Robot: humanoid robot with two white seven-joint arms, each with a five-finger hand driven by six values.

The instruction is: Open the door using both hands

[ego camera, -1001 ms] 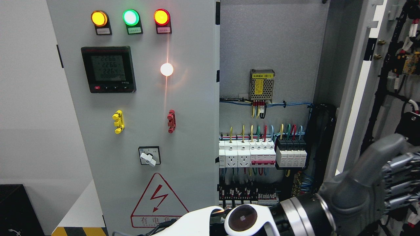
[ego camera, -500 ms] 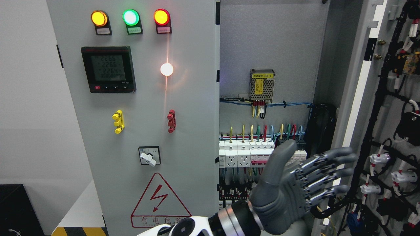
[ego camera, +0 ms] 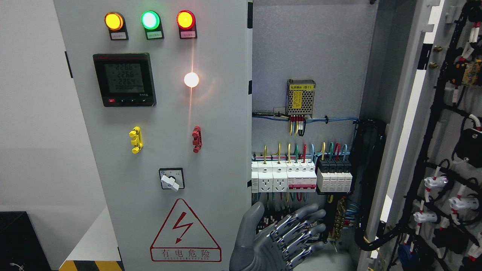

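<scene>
The cabinet's right door (ego camera: 425,124) stands swung wide open at the picture's right, its inner face carrying black cable looms and white connectors. The left door (ego camera: 169,113) is closed and bears three lit lamps, a digital meter and a rotary switch. My left hand (ego camera: 282,235) shows at the bottom edge in front of the open cabinet interior (ego camera: 308,56), below the breakers. Its grey fingers (ego camera: 305,220) are spread, point up and to the right, and hold nothing. It is apart from both doors. The right arm is out of sight.
Inside the cabinet are a small power supply (ego camera: 300,97), a row of white breakers and sockets (ego camera: 286,177), coloured wires and terminal strips. A black cable bundle (ego camera: 371,169) runs down at the hinge side. A white wall and a black box (ego camera: 19,241) lie at left.
The left hand drew back from the open right door, moving left and down. Its arm has dropped out of the picture, leaving only the spread hand at the bottom edge.
</scene>
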